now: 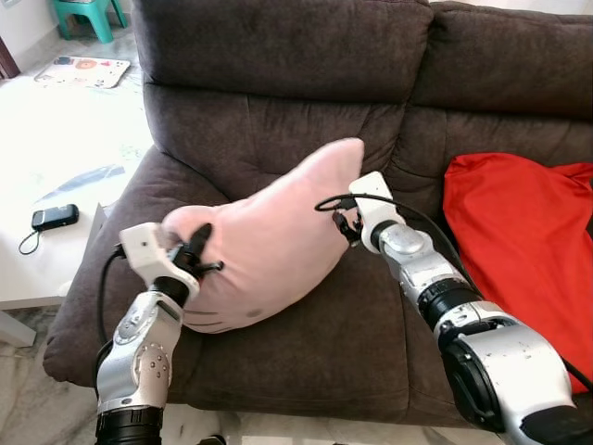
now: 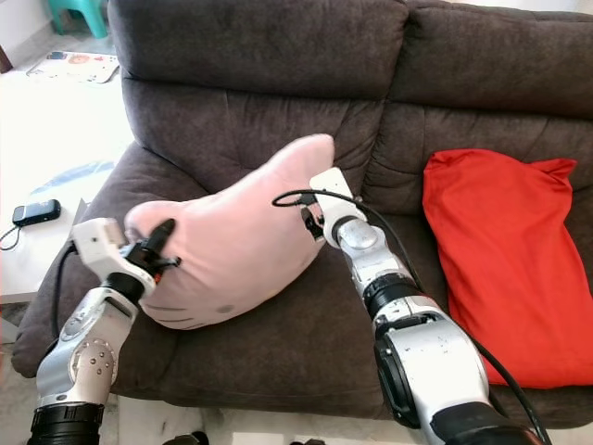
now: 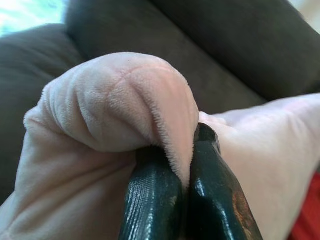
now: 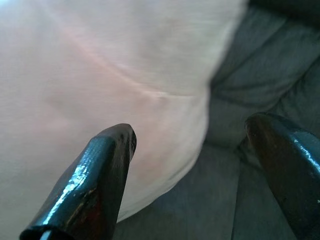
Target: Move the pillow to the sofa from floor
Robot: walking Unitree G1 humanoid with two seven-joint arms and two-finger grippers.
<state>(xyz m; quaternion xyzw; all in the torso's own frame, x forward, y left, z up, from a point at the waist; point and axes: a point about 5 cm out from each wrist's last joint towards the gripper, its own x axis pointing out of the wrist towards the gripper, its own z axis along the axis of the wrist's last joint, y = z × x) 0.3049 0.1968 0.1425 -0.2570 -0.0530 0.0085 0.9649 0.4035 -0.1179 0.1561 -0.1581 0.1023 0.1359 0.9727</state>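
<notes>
Left eye view: a pink pillow (image 1: 269, 246) lies on the seat of a dark brown sofa (image 1: 278, 56), its upper corner leaning toward the backrest.
Pillow position: on the sofa's left seat cushion, tilted, one end low near the front edge and the other raised against the back cushion.
Left pincer (image 1: 196, 248): at the pillow's lower left corner, fingers closed together with a fold of the pink fabric clamped between them.
Left wrist view: the two black fingers (image 3: 155, 200) press side by side, and a bunched ridge of pillow plush sits pinched between and over their tips.
Right pincer (image 1: 346, 225): just beside the pillow's right edge, below its raised corner, at the crease where seat meets backrest.
Right wrist view: the fingers (image 4: 100, 175) stand wide apart; the pillow's pale surface is beside one finger, the sofa's brown fabric beside the other, and nothing is gripped between them.
Red cushion (image 1: 523, 250): on the sofa's right seat cushion, well apart from the pillow.
White worktop (image 1: 65, 139): left of the sofa, carrying a small black device (image 1: 54, 217) with a cord.
Teal stool (image 1: 88, 14): on the floor in the far left background.
</notes>
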